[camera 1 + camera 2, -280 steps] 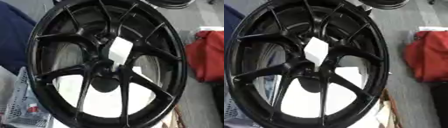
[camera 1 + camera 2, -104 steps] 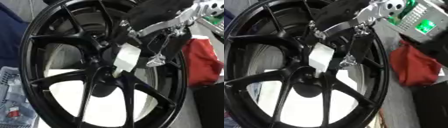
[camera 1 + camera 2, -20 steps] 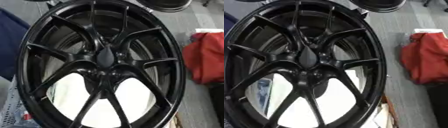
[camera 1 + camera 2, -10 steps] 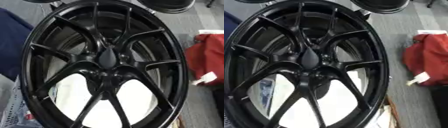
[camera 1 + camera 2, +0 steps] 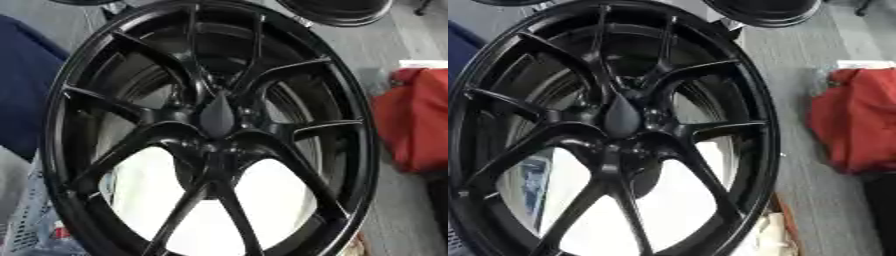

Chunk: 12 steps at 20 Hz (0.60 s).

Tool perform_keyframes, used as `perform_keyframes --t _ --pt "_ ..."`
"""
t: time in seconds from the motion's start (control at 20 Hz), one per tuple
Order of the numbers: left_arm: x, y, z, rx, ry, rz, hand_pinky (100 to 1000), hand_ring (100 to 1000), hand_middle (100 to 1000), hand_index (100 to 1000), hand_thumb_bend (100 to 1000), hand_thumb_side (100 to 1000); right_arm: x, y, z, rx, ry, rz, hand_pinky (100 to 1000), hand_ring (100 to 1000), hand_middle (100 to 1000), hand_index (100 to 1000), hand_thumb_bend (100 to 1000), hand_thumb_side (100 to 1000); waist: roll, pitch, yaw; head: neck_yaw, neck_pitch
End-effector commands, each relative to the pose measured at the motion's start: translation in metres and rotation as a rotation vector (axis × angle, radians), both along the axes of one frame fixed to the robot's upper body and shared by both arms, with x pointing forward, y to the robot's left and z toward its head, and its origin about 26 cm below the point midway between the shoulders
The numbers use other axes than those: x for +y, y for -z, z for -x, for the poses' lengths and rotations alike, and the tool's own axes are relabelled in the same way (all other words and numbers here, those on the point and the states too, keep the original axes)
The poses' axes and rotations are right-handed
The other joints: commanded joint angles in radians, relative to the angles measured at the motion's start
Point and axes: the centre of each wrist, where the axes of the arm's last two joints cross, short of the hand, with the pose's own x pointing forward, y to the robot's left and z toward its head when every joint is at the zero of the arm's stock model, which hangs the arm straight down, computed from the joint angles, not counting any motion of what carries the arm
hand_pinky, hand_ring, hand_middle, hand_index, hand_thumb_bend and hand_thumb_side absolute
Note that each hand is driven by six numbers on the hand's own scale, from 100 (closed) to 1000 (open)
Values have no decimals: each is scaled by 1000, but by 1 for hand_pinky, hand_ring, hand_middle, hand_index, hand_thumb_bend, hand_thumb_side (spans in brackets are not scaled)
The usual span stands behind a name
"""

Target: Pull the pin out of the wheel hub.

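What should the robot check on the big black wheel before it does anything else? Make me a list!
1. Pin gone from the wheel hub: ok, no white piece shows there.
2. Wheel in full view: no, the bottom is cut off.
3. Robot hands clear of the spokes: ok, none shows.
4. Where the pin went: cannot tell.
5. Red cloth apart from the rim: ok.
6. What the hands hold: cannot tell.

The black wheel (image 5: 210, 130) fills most of the view, so little open room lies around it. Its spokes (image 5: 188, 60) split the face into narrow wedges at the top and wider gaps at the bottom, where a white surface (image 5: 262, 205) shows through. On the right, a strip of grey floor (image 5: 798, 90) runs free between the rim and a red bundle (image 5: 859, 120). A second dark rim (image 5: 767, 11) crowds the top edge.
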Motion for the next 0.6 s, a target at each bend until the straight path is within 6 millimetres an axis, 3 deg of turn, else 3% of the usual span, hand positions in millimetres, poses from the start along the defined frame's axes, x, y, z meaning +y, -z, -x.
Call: perform_keyframes --t 0.05,0.6 --pt "-1 -9 3 -34 14 -13 900 580 704 875 130 873 49 -28 17 -207 -168 51 809 757 713 865 100 440 3 -23 1 -5 -5" --pt "-3 -11 3 -59 23 -4 898 581 705 874 118 859 104 -42 2 -450 -458 57 783 740 739 869 100 525 29 -39 6 -3 -6"
